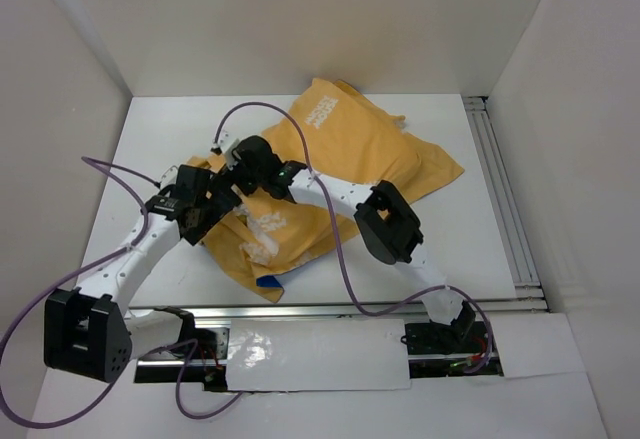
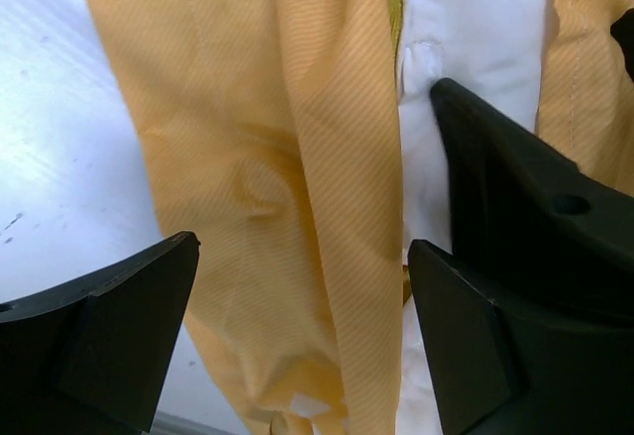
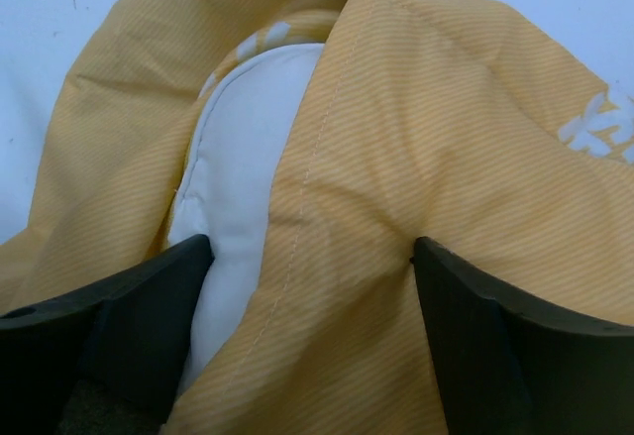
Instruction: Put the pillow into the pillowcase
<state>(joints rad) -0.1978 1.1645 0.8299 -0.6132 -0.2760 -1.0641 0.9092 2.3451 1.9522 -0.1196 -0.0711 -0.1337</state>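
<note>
Pillow (image 3: 243, 138), plump, white and quilted, sits partly inside the big cloth pillowcase (image 3: 446, 138), which is turned orange-yellow side out. Its rounded white edge peeks from the sack's stitched opening, just left of centre between the right end effector (image 3: 312, 247) fingers. Those fingers stand well apart and straddle the bulge: pillow against the left one, creased orange fabric against the right one. Whether they are squeezing, I cannot tell.

Over to the left end effector (image 2: 302, 247): its fingers are also spread wide. A long fold of orange cloth hangs between them, and a strip of white pillow shows just above its right finger.

From the top camera, both end effectors meet at the near-left end of the sack, which stretches away beyond them across the white counter (image 1: 450, 239). A sliver of blue (image 1: 270, 281) shows at its near corner. Plain white walls (image 1: 300, 19) box it in, and a metal rail (image 1: 500, 199) runs along the right.
</note>
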